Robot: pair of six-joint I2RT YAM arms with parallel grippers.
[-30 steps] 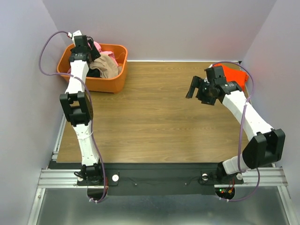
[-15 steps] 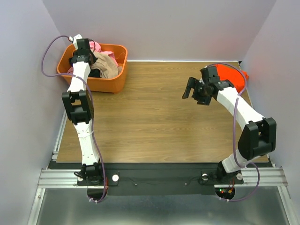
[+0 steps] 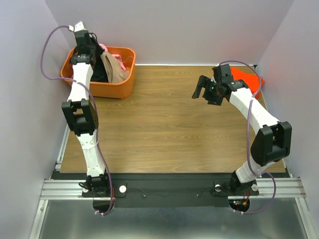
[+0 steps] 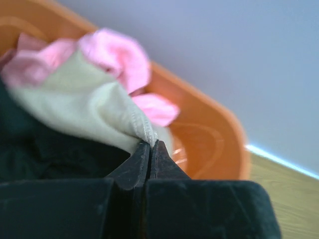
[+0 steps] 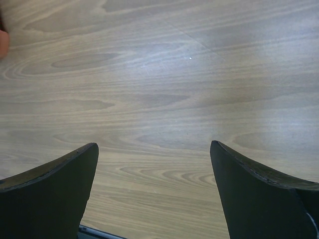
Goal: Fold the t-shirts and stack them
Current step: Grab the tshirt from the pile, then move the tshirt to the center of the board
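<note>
Over wood table (image 3: 159, 129), mid-right: right gripper (image 3: 204, 93) hovers, jaws spread wide, nothing between; beyond it, orange-red t-shirt (image 3: 250, 79) lies at far right edge; far left, left gripper (image 4: 150, 145) above orange basket (image 3: 119, 87), jaws pinched tight on tan t-shirt (image 4: 84, 107) hem; pink t-shirt (image 4: 119, 55), black t-shirt (image 4: 45, 149) in basket.
</note>
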